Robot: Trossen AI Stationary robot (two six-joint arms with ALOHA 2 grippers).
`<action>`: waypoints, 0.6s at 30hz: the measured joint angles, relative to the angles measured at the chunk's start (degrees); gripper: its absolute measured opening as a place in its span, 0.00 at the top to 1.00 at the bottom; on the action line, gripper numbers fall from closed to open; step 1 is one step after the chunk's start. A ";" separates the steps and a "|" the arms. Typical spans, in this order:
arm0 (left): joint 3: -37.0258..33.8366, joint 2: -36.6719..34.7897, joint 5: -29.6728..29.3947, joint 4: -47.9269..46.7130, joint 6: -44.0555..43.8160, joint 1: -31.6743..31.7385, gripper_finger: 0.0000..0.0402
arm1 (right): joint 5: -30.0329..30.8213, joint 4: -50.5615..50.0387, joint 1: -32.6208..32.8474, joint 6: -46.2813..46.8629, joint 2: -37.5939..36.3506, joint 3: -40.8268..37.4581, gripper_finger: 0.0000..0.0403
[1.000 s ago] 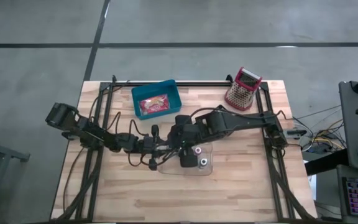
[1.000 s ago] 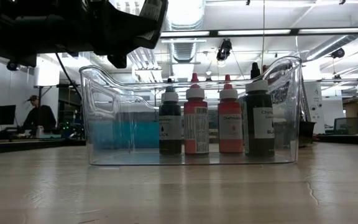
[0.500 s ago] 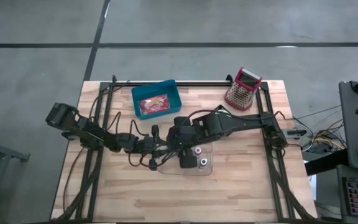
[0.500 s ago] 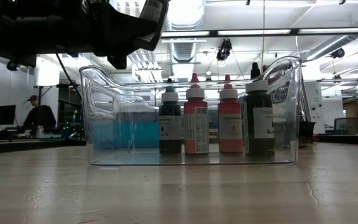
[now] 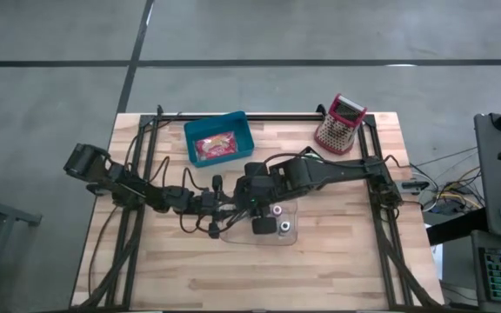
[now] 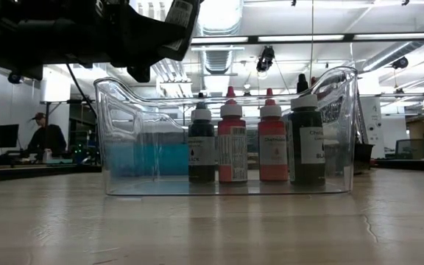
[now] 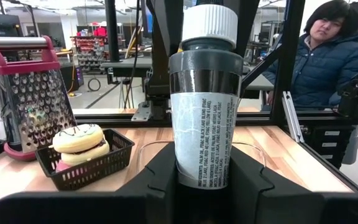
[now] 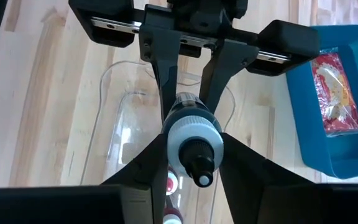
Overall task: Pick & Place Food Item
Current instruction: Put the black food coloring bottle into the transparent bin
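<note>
- My left tool pinches a dark bottle by its lower body, upright, so the white cap stays reachable.
- My right tool comes in from above with its fingers flanking that cap; I cannot tell whether they bear on it.
- Both hover over the clear bin, where the remaining bottles stand.
- Behind the tools, the blue tub holds a snack packet.

grater | blue bin | seated person | wooden table
</note>
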 joint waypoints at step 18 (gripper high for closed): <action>0.00 0.00 0.02 0.07 -0.17 0.02 0.77 | -0.12 -0.09 0.00 -0.47 0.00 0.00 0.73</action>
